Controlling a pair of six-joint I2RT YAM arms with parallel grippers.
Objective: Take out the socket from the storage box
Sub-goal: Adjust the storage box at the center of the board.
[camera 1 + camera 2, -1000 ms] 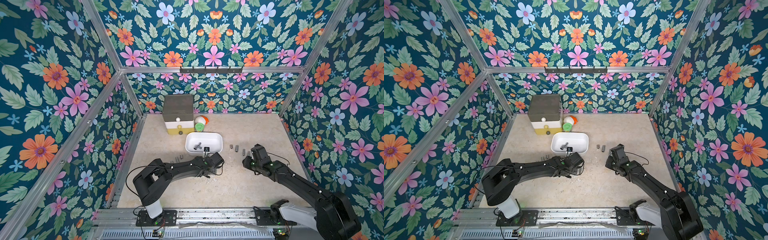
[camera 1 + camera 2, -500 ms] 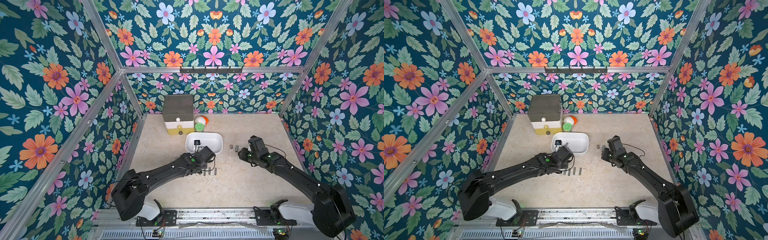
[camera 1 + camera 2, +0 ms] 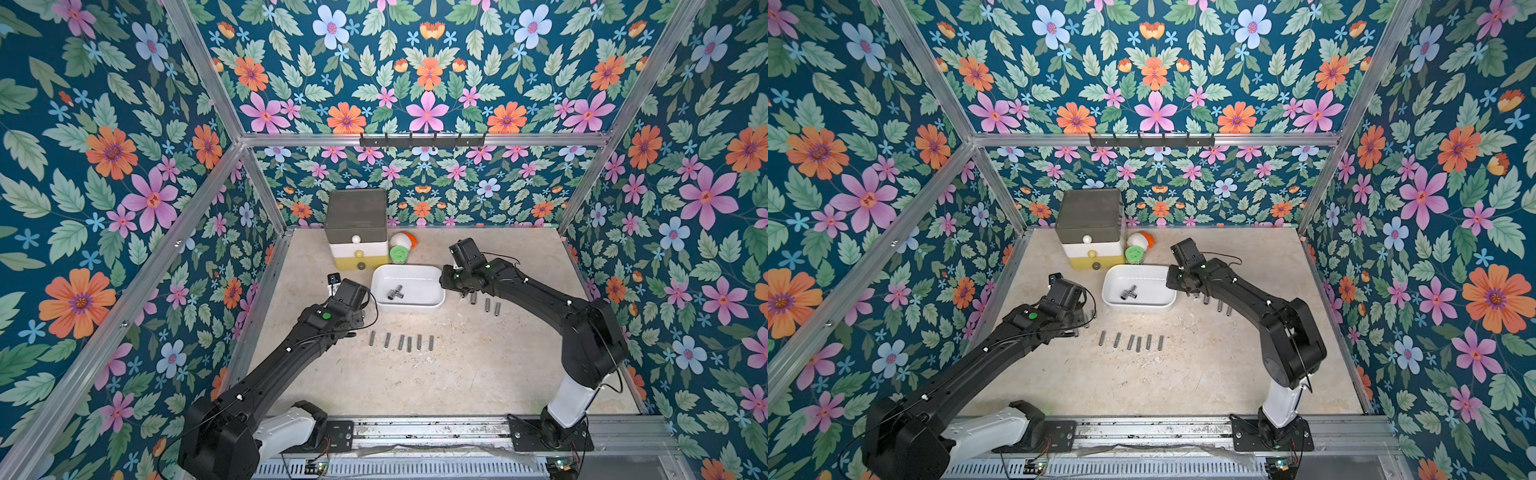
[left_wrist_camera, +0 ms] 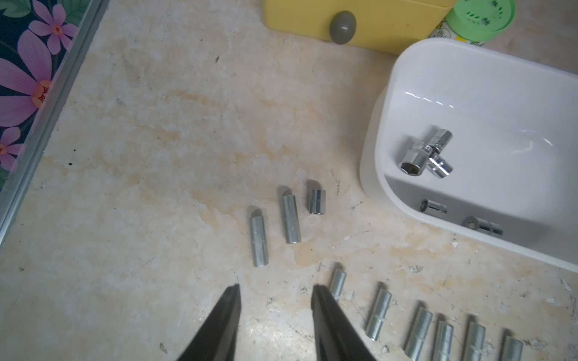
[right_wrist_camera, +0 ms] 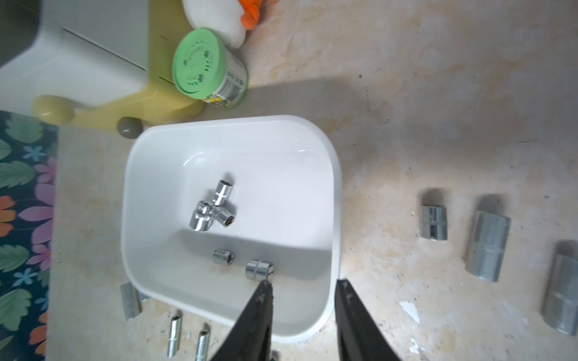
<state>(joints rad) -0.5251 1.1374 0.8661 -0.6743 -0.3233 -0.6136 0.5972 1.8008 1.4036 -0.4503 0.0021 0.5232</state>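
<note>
The left claw [image 4: 275, 292] is standing narrowly parted with nothing between its tips, hanging over bare worktop [image 4: 140, 140]. In both top views it is hiding under its own wrist. The right claw [image 5: 304, 283] is gaping about as little and carrying nothing. Its tips are hanging over the near corner of the storage box [image 5: 281, 175], one tip just beside a socket [image 5: 259, 270]; whether they are touching is hard to tell.

The box is sitting at the centre of both top views. Five sockets are lying in it, three clustered together [image 5: 200, 218] and two apart.

Thirteen laid-out sockets are lying on the worktop:
- a row of six [image 3: 401, 341] below the box, several being cut off by the left wrist picture's edge
- four [image 3: 487, 304] at the box's right
- three [image 4: 291, 218] near the left claw, mostly being covered from above by the left arm [image 3: 291, 353]

That arm is stretching low from the lower left of the frame up to the box's left end. The right arm [image 3: 540, 295] is rising from the lower right, bending at a high elbow and reaching leftward, its wrist tipping down at the box's right end.

A drawer tower [image 3: 357, 224] is standing above the box, with a green-lidded tub [image 3: 400, 254] beside it.
</note>
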